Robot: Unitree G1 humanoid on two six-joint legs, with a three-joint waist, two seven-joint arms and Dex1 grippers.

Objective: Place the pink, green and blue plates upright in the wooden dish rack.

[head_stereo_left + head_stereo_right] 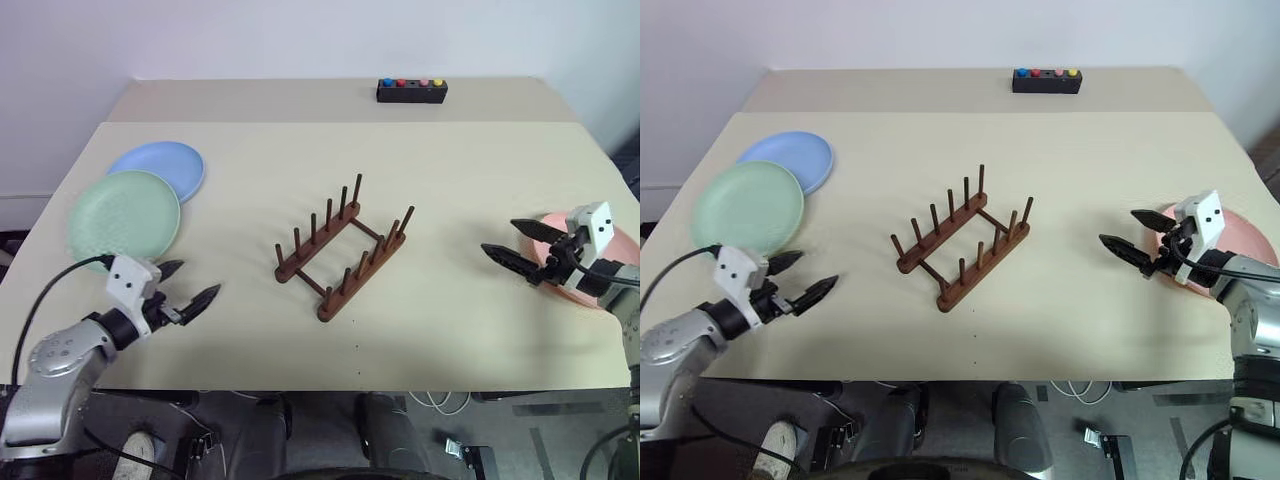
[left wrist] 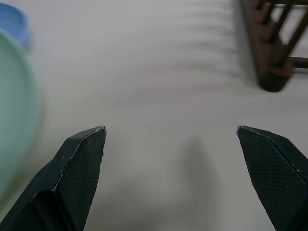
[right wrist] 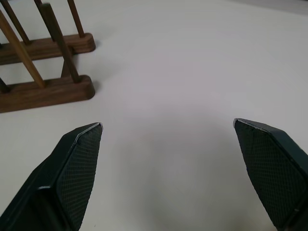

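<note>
Three plates lie flat on our table (image 1: 420, 330), none yet in the wooden dish rack (image 1: 343, 245), which stands bare at the table's middle with its two rails running on a diagonal, one end nearer us and to our left, the other farther and to our right.

Taking the rack as our landmark: the green plate (image 1: 125, 213) and the blue plate (image 1: 160, 165) sit well to its left, the green one overlapping the nearer edge of the blue. The pink plate (image 1: 595, 262) sits well to its right, near the table's right edge.

Our left gripper (image 1: 185, 285) hovers left of the rack and nearer us, just beside the near rim of the green plate, fingers spread wide with nothing between them. It points toward the rack, so the green plate lies off to its outer side, not ahead of the jaws.

Our right gripper (image 1: 520, 248) hovers right of the rack, directly over the pink plate's inner edge, also spread wide and empty, pointing at the rack and away from the plate.

We judge each arm nearest its own side's plates; either must turn back toward a rim before it can grip.
</note>
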